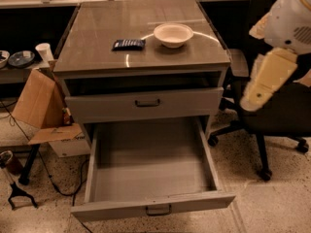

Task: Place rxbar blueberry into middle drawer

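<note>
Open: middle drawer (pixel 150 176). The rxbar blueberry (pixel 129 44) lies on counter (pixel 97 57), near white bowl (pixel 173 34). The pincer (pixel 265 84) hangs far right, well apart; it is open. Grasp and placement not yet done.

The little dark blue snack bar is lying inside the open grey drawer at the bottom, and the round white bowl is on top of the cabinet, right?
No. The camera view shows the dark blue snack bar on the cabinet top, left of the round white bowl, not in the open lower grey drawer. The cream gripper hangs at the right, away from both.
</note>
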`<state>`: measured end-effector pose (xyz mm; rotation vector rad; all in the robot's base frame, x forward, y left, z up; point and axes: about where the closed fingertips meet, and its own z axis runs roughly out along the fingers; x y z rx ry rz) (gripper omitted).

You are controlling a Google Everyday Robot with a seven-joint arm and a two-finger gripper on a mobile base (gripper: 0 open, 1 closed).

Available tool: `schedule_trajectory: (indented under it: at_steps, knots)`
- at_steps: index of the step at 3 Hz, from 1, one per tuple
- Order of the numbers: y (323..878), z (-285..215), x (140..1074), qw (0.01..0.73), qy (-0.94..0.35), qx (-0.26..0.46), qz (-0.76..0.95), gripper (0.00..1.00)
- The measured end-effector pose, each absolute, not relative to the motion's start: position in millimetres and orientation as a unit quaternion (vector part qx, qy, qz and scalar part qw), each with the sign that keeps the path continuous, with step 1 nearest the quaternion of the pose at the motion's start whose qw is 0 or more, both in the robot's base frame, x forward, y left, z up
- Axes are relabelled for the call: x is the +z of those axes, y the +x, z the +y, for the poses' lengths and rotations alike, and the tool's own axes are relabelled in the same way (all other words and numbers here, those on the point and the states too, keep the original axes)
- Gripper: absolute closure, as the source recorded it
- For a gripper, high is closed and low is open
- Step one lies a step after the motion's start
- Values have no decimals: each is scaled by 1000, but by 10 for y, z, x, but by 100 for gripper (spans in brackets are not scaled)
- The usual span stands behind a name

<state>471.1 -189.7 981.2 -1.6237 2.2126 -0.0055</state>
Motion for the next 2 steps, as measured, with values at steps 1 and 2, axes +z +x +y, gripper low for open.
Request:
schedule_trajectory:
  at_steps: [1, 2]
  knots:
    - [5194, -1292, 9769, 252, -551, 60, 793, 0]
    - [5534, -623, 9771, 308, -502, 118, 800, 0]
